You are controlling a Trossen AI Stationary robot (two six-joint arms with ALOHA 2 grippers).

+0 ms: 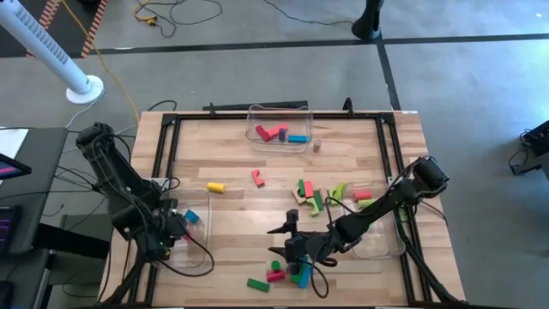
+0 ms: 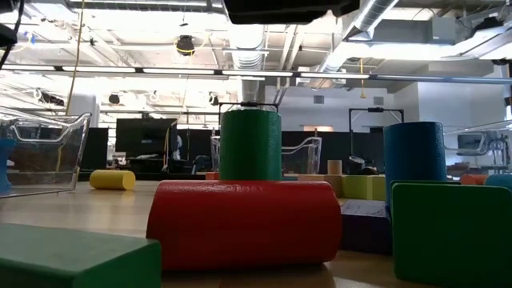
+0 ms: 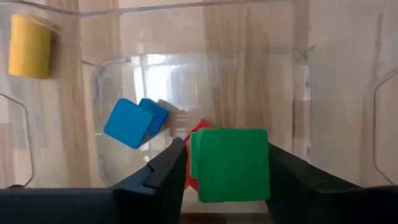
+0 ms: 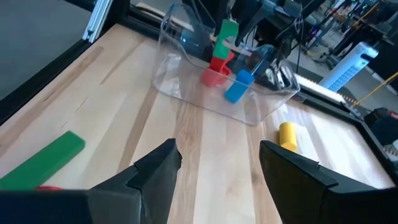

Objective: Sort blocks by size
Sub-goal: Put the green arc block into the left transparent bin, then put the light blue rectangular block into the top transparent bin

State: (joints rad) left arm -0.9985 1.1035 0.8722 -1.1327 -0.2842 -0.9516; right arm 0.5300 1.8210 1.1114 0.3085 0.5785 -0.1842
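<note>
A green block (image 3: 230, 163) sits between the fingers of my left gripper (image 3: 225, 146), above the clear bin (image 1: 196, 251) at the table's left, and it also shows in the right wrist view (image 4: 227, 30). A blue block (image 3: 134, 121) and a red block (image 3: 198, 127) lie in that bin. My right gripper (image 4: 217, 149) is open and empty, well above the table's near middle (image 1: 287, 232). It points toward the left bin. Loose blocks lie below and beyond it, among them a green bar (image 1: 257, 284) and a yellow cylinder (image 1: 215, 186). My left gripper comes from above, pointing steeply down, with the green block between its fingers and clear of the bin floor. A thin strip of the red block shows between one finger (image 3: 168, 171) and the block's side (image 3: 194, 162). Whether the other finger touches it, I cannot tell.
A second clear bin (image 1: 279, 110) at the far middle holds red, pink and blue blocks. A third bin (image 1: 396, 249) stands at the right under the right arm. A cluster of blocks (image 1: 319, 196) lies right of centre. Close to the low camera are a red cylinder (image 2: 244, 220) and a green one (image 2: 250, 144).
</note>
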